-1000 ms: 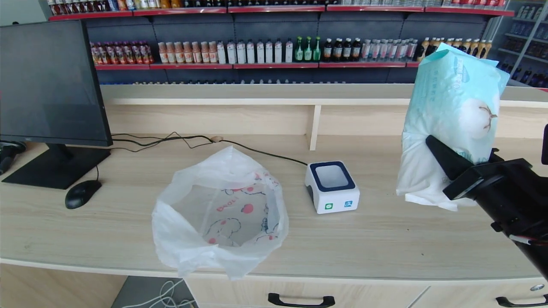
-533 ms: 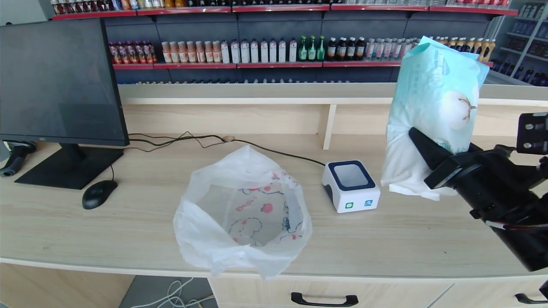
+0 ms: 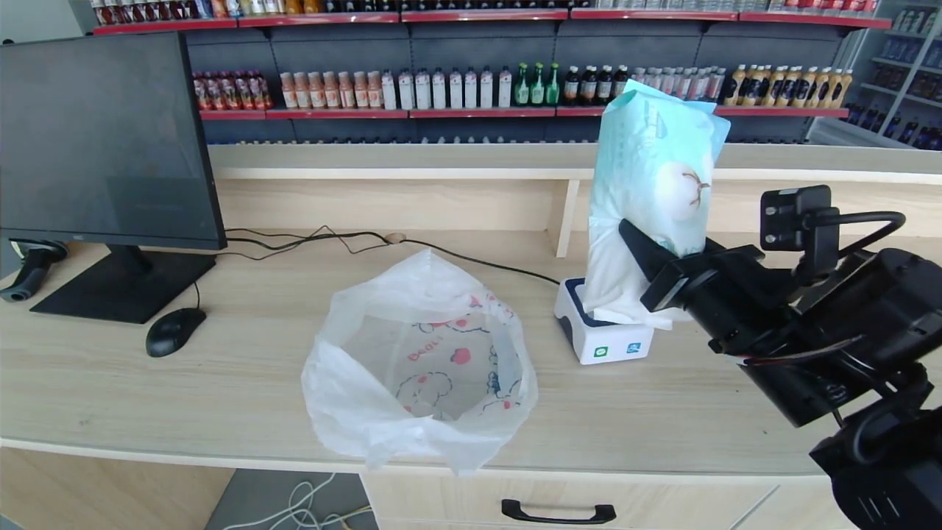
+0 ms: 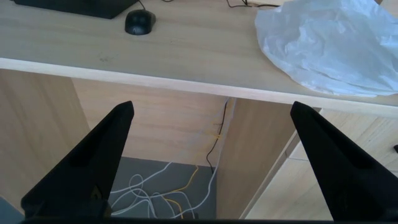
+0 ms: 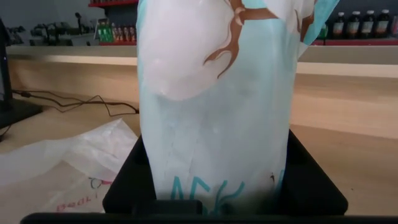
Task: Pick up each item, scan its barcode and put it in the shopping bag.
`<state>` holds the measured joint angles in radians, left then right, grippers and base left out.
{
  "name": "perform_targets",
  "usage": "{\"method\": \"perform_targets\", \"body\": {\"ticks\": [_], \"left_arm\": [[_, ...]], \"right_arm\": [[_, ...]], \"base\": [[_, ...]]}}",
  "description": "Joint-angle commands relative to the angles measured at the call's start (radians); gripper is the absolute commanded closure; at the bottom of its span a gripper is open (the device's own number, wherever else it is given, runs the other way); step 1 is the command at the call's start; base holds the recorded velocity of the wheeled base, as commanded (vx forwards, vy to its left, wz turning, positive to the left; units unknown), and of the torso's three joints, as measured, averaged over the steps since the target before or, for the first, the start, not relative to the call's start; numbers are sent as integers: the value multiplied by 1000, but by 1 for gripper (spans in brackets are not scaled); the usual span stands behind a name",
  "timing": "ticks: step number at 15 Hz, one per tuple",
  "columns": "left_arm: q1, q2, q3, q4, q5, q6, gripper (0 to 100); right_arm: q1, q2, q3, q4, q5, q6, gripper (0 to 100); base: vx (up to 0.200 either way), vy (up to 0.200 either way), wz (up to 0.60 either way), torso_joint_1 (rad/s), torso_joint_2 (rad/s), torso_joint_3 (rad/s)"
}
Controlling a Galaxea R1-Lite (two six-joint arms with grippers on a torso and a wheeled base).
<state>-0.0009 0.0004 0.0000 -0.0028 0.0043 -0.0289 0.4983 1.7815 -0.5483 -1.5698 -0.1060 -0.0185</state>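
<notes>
The tissue pack [image 3: 651, 199], upright in the pinch of the right gripper [image 3: 647, 246], has come over from the right of the scanner [image 3: 605, 340] in the last second and now stands with its lower end right over the scanner's window; whether it touches the glass I cannot tell. The gripper's fingers are closed on the pack's lower half, one on each side. Part of the early shift in the head view is the camera's own, but across the last half second the scanner keeps its place and the pack has plainly moved. So I judge the scan is in hand and the bagging not yet done. The shopping bag [image 3: 419, 368] sits open-mouthed on the counter [image 3: 221, 383] just to the left of the scanner. The left gripper [image 4: 217, 155] hangs wide open and empty, well apart from the scanner, below the counter's front edge.
</notes>
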Motion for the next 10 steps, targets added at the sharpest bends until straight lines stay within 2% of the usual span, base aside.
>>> {"method": "perform_targets", "body": {"ticks": [1, 8, 10], "left_arm": [[-1, 0, 0, 0, 0, 0, 0], [-1, 0, 0, 0, 0, 0, 0], [-1, 0, 0, 0, 0, 0, 0]], "right_arm": [[39, 68, -27, -1, 0, 0, 100], [43, 196, -107, -1, -4, 3, 100], [2, 208, -134, -1, -4, 12, 100]], "base": [[0, 0, 0, 0, 0, 0], [0, 0, 0, 0, 0, 0], [0, 0, 0, 0, 0, 0]]}}
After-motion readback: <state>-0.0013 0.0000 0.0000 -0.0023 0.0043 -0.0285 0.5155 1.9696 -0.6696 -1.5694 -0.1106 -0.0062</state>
